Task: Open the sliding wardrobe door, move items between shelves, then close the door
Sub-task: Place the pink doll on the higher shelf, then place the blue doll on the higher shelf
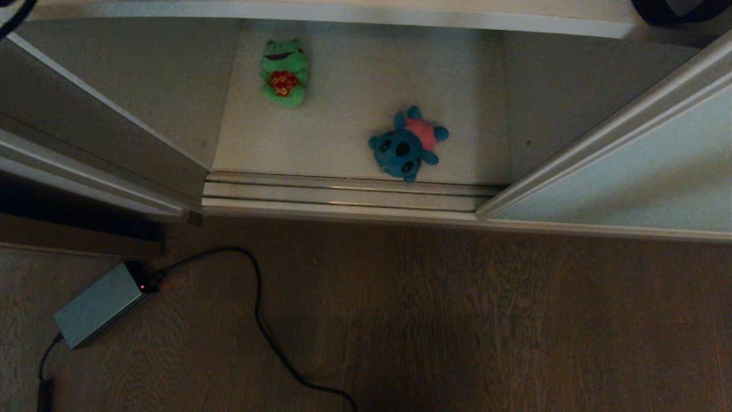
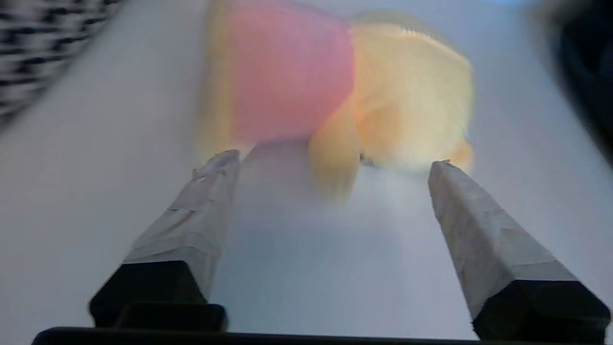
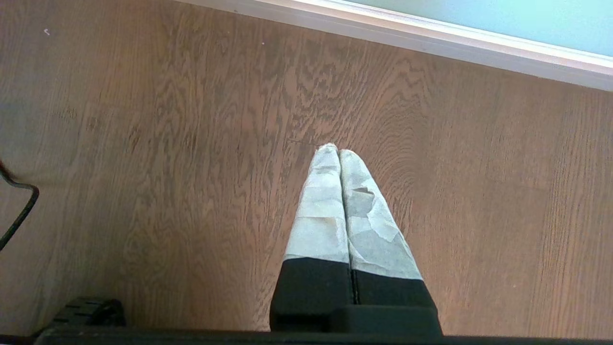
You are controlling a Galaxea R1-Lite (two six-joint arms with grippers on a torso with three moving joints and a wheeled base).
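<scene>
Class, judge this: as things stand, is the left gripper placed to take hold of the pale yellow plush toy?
Probably yes. The left gripper is open, and the pale yellow plush toy lies on the shelf just past its fingertips, with nothing between them.

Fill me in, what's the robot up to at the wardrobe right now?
The left gripper is open, its fingers either side of a yellow plush toy with a pink part lying on a pale shelf. The right gripper is shut, parked over the wood floor. The sliding door is open; a blue plush and green frog plush lie on the lower shelf.
</scene>
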